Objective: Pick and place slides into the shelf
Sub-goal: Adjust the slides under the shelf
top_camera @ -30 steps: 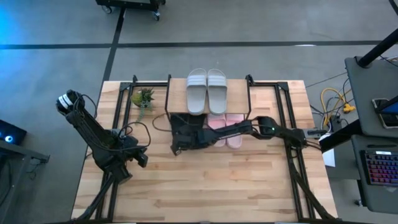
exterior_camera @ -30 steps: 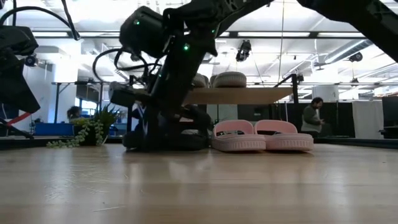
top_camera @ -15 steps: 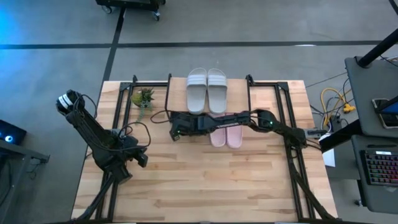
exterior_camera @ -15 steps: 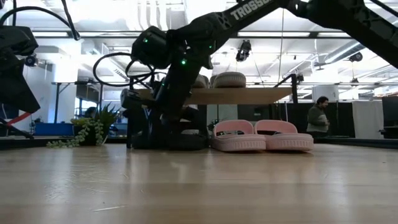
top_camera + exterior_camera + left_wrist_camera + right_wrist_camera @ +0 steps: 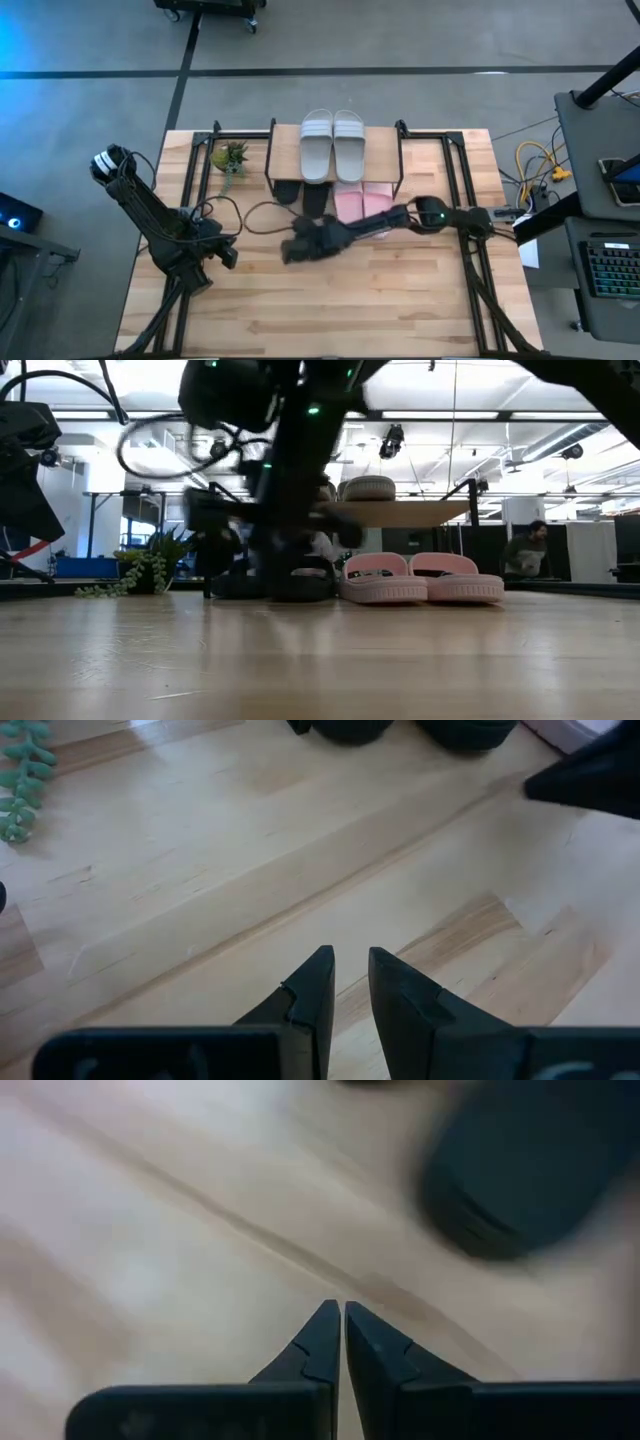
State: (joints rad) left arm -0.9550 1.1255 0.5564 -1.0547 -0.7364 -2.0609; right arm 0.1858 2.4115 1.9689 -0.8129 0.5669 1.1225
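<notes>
1. High view: the right arm reaches from the right side of the table (image 5: pixel 330 300) leftward across its middle, bent at the elbow, with the right gripper (image 5: pixel 292 251) low over bare wood in front of the shelf (image 5: pixel 334 150). Its fingers cannot be made out from here. The left arm is folded at the left edge, and the left gripper (image 5: pixel 228 257) waits there, well apart from the slides.
2. High view, contents: the light grey slides (image 5: pixel 333 146) lie side by side on the shelf's top board. The black slides (image 5: pixel 303 195) sit under the front edge on the left, the pale pink slides (image 5: pixel 362 203) beside them on the right, both pairs poking out from beneath the board.
3. Low view: the right arm comes down from above as a dark blurred mass in front of the black slides (image 5: pixel 270 582). The pink pair (image 5: pixel 422 579) rests on the table, the two touching, below the board. A small plant (image 5: pixel 140 572) stands to the left.
4. Left wrist view: the left fingers (image 5: pixel 310 990) stand slightly apart, holding nothing, over bare table; the black slides' heels (image 5: pixel 400 728) show farther off.
5. Right wrist view: the right fingers (image 5: pixel 325 1342) are closed tip to tip on nothing, above the wood, with one black slide (image 5: pixel 525 1170) just beyond.
</notes>
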